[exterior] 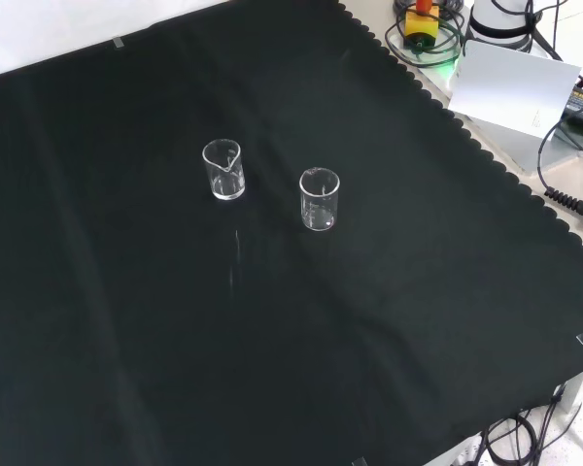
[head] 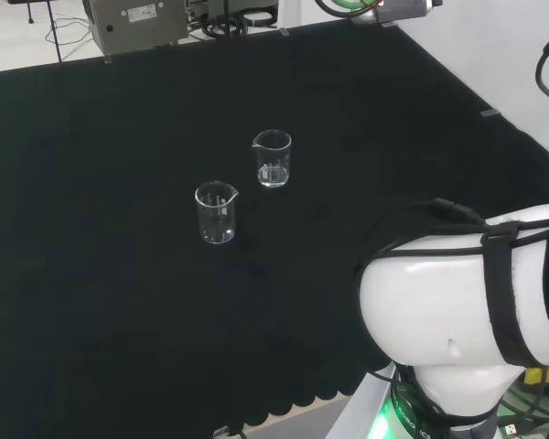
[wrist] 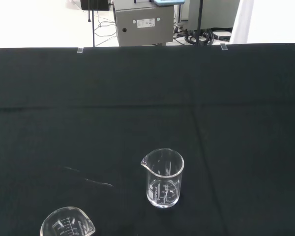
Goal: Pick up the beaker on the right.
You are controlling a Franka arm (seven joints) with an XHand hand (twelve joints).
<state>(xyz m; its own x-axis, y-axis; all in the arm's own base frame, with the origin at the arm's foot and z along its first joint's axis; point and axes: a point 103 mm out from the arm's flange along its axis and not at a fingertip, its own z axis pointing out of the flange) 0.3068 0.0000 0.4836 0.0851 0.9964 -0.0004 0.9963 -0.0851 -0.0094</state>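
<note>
Two small clear glass beakers stand upright on the black cloth, both apparently empty. In the head view one beaker [head: 273, 159] is to the right and farther off, the other beaker [head: 216, 212] is to the left and nearer. The front view shows them side by side: one beaker [exterior: 223, 169] on the left, the other beaker [exterior: 319, 199] on the right. From the wrist, one beaker [wrist: 162, 177] stands whole near the middle and the rim of the second beaker [wrist: 68, 224] pokes in at the edge. The arm's white links [head: 467, 311] sit at the head view's lower right.
A grey metal box [head: 137, 23] and cables [head: 242, 20] lie beyond the cloth's far edge in the head view. In the front view a white card [exterior: 510, 87] and cables [exterior: 423, 34] sit off the cloth's scalloped edge at the upper right. A faint crease [wrist: 88, 177] marks the cloth.
</note>
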